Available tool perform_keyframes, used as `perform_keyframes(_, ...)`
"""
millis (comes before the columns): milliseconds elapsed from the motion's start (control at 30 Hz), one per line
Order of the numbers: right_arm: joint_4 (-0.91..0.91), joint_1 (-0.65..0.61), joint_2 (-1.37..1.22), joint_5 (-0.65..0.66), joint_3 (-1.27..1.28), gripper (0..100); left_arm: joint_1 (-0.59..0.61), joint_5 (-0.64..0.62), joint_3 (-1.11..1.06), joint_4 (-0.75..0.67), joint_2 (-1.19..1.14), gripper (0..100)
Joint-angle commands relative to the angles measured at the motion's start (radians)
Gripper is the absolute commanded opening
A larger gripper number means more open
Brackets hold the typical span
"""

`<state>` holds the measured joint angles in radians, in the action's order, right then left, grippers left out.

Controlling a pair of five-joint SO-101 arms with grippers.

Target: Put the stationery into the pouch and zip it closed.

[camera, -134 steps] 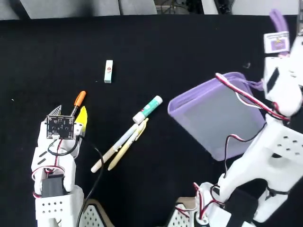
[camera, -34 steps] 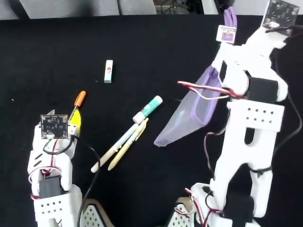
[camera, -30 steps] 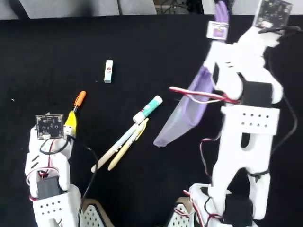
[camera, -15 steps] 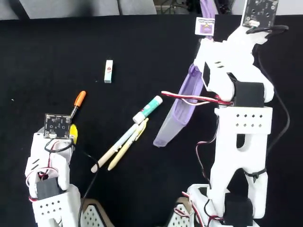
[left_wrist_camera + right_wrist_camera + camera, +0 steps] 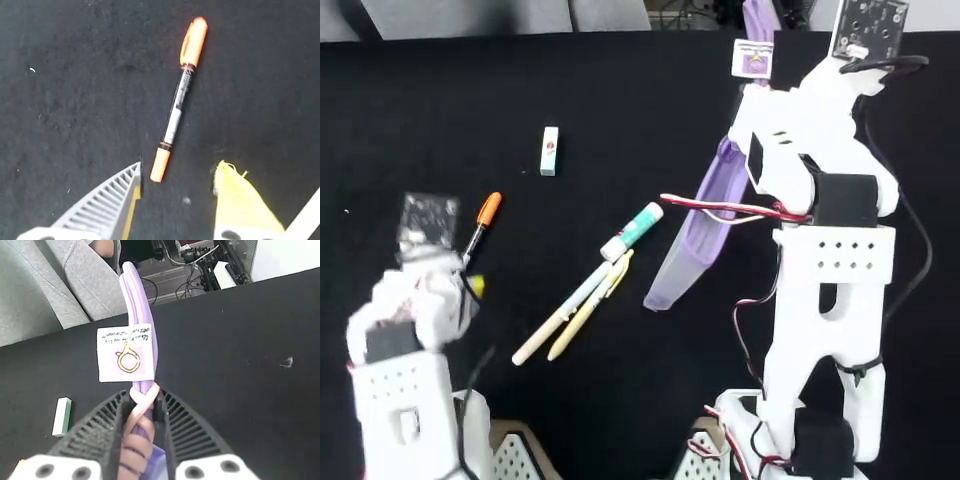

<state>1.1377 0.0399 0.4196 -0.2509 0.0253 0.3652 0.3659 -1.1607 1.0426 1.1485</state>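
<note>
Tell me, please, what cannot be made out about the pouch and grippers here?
Pouch: zip open or shut; high view shows it edge-on, partly behind the right arm.
Pouch body, right wrist view: hidden behind the right gripper, cut by the edge.
Left gripper, high view: mostly covered by its own arm.

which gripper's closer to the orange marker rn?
Left. The left gripper is open, its fingertips at one end of the marker. The right gripper is across the table, shut on the pouch strap.
</note>
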Motion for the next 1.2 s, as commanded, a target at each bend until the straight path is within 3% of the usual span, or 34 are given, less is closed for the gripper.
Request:
perform_keyframes(0,0.005,-0.011,0.038,0.018,-0.01,1.1,-0.015,-0.058,0.18,-0.066,-0.249,23)
perform_keyframes(400,0.005,-0.011,0.038,0.028,-0.012,1.1,-0.035,0.049,0.274,-0.476,-0.842,23)
perform_keyframes(600,0.005,-0.011,0.039,0.028,-0.012,1.1,-0.044,0.048,0.452,-0.451,-1.077,23)
perform_keyframes(733,0.005,-0.011,0.039,0.028,-0.012,1.1,-0.044,0.025,0.515,-0.425,-1.149,13)
perform_keyframes(867,0.005,-0.011,0.039,0.028,-0.012,1.1,-0.044,0.021,0.547,-0.376,-1.155,2)
perform_keyframes(1167,0.0,-0.011,0.035,0.028,-0.012,1.1,-0.045,0.02,0.591,-0.37,-1.02,3)
